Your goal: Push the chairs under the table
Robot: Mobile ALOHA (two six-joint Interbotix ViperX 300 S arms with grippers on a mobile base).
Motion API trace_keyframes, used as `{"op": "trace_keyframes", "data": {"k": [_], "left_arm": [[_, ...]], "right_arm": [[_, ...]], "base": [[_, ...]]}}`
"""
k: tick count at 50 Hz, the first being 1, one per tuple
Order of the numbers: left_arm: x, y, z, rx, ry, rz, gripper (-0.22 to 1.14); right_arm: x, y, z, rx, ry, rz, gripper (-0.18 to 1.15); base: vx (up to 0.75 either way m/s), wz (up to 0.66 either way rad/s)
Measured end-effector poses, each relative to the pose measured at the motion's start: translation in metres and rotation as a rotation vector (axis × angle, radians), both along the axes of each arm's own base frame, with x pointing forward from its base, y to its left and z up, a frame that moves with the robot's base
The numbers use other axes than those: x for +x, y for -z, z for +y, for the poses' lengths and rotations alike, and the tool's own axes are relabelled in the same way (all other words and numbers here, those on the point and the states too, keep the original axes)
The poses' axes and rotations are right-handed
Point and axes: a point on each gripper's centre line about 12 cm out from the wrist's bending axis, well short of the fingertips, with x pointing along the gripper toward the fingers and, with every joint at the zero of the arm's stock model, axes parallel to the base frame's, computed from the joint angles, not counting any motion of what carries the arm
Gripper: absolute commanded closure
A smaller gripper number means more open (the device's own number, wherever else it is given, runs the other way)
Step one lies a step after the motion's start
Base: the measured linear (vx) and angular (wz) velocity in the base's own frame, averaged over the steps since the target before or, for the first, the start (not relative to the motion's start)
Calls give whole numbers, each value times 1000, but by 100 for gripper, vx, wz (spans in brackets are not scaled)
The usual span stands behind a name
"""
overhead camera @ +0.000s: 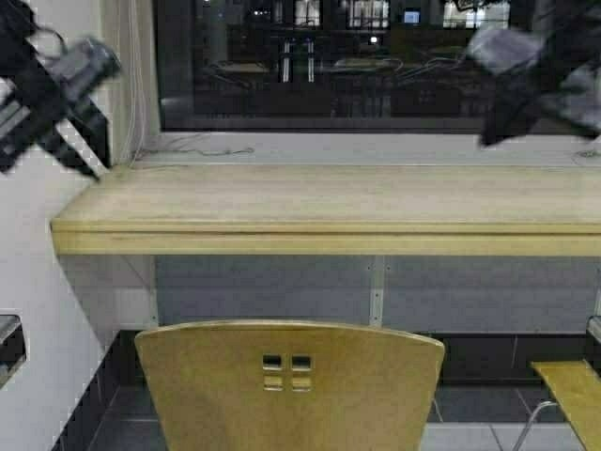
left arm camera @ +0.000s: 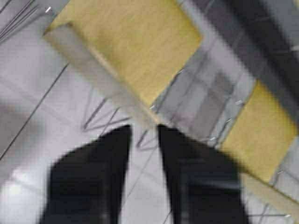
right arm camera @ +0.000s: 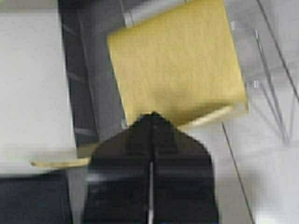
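Observation:
The table [overhead camera: 329, 211] is a long pale wood counter under a window. In front of it, near me, stands a tan chair [overhead camera: 291, 385], its curved back with four small cutouts facing me; a second chair [overhead camera: 575, 395] shows at the lower right. My left gripper [overhead camera: 94, 155] is raised above the table's left end. In the left wrist view the left gripper [left arm camera: 145, 130] is open and empty, high over a chair [left arm camera: 135, 42]. My right gripper [overhead camera: 502, 117] is raised at the upper right. In the right wrist view it [right arm camera: 152, 115] is shut, empty, above a chair [right arm camera: 177, 70].
A white wall [overhead camera: 28, 310] closes the left side beside the table's end. Grey tiled floor [left arm camera: 42, 140] lies under the chairs, with thin chrome legs [right arm camera: 275, 102] splayed on it. Cables [overhead camera: 202, 146] lie on the sill behind the table. Another tan seat [left arm camera: 266, 130] lies further along.

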Motion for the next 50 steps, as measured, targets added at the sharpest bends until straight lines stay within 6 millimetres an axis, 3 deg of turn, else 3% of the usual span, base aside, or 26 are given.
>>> {"op": "trace_keyframes", "data": {"k": [7, 12, 19, 24, 36, 50], "left_arm": [[10, 25, -7, -5, -27, 77, 5], [14, 40, -6, -32, -102, 109, 5], [16, 57, -6, -69, -195, 159, 5], [19, 67, -9, -92, -253, 184, 5], [34, 91, -31, -153, -356, 245, 5], [55, 114, -41, -156, -387, 276, 5]], "right_arm": [[17, 34, 12, 36, 49, 115, 14], [21, 58, 12, 95, 150, 203, -5], [13, 98, 10, 190, 341, 372, -5], [7, 116, 14, 257, 467, 450, -5], [19, 130, 38, 374, 602, 505, -5], [47, 151, 54, 417, 644, 527, -5]], "base": [[0, 0], [1, 0], [0, 0], [0, 0], [0, 0], [0, 0]]}}
